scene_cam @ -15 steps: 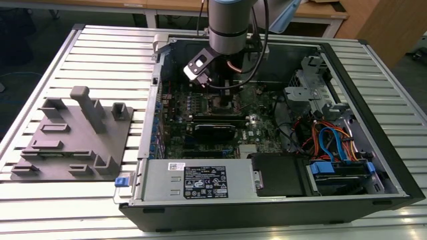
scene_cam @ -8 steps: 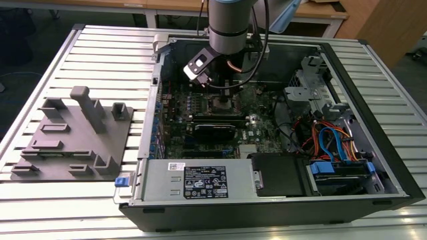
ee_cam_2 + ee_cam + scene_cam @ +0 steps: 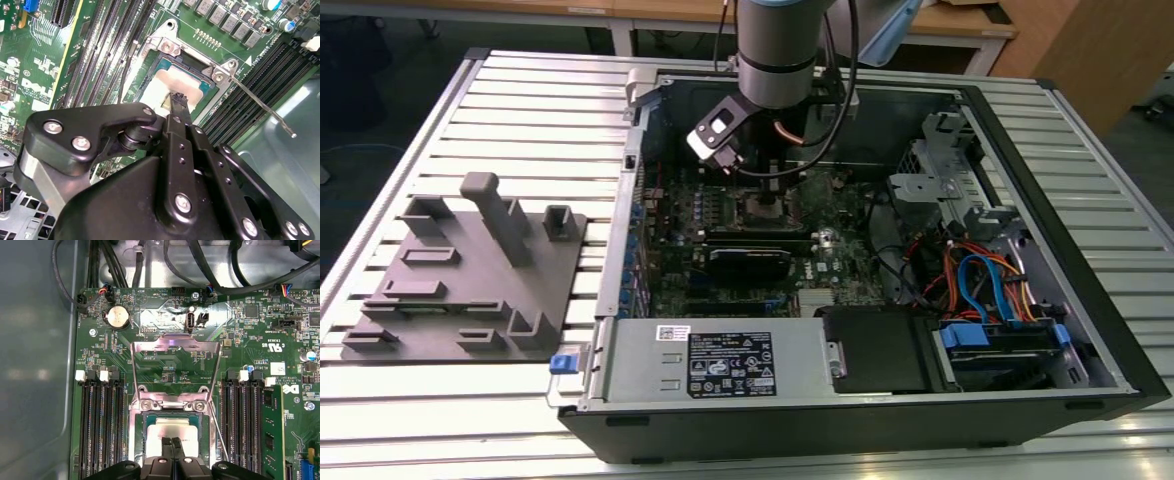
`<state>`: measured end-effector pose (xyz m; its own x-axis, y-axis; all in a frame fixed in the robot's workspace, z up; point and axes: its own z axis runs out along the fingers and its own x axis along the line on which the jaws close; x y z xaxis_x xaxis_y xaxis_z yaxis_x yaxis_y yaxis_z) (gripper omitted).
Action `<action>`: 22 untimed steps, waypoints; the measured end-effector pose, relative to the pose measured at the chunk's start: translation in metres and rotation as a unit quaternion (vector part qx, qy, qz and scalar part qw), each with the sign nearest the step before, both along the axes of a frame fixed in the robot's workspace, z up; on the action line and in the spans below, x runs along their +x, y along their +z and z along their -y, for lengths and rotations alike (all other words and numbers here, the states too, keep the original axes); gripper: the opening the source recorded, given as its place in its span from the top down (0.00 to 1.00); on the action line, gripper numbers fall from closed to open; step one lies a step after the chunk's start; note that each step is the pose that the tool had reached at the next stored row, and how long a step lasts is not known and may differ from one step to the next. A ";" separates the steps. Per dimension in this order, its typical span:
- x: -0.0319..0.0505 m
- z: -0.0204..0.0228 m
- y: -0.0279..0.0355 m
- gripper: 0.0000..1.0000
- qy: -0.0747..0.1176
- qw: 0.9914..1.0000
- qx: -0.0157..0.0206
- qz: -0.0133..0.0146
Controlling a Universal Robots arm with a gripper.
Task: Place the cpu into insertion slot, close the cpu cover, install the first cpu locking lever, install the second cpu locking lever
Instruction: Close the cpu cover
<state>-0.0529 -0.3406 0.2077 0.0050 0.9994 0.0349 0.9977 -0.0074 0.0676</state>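
Cpu (image 3: 170,427) in slot (image 3: 170,404), cover (image 3: 175,346) back.
My gripper (image 3: 171,444) hangs over the cpu; memory slots (image 3: 100,430) flank the slot on both sides.

In the exterior view you have a table (image 3: 494,100) topped with silvery metal slats that run from the exterior view's left to its right, with narrow dark grooves between them. The slats catch a glaring, uneven light and shine palest on the left. Beyond the far edge you can see a wooden-topped desk (image 3: 574,8) on pale legs (image 3: 624,40). At the exterior view's right stands a light-brown wooden cabinet (image 3: 1087,50). The floor (image 3: 414,60) around the furniture is dark grey.
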 end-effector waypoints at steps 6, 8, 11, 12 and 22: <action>0.0000 0.0000 0.0000 0.89 0.000 1.000 0.000 0.000; 0.0000 0.0000 0.0001 0.89 0.000 1.000 0.000 -0.001; 0.0008 0.0000 0.0000 0.89 0.000 1.000 0.000 -0.001; 0.0024 -0.0001 0.0000 0.89 0.000 1.000 0.000 -0.003; 0.0037 0.0000 0.0017 0.89 0.000 1.000 0.000 -0.004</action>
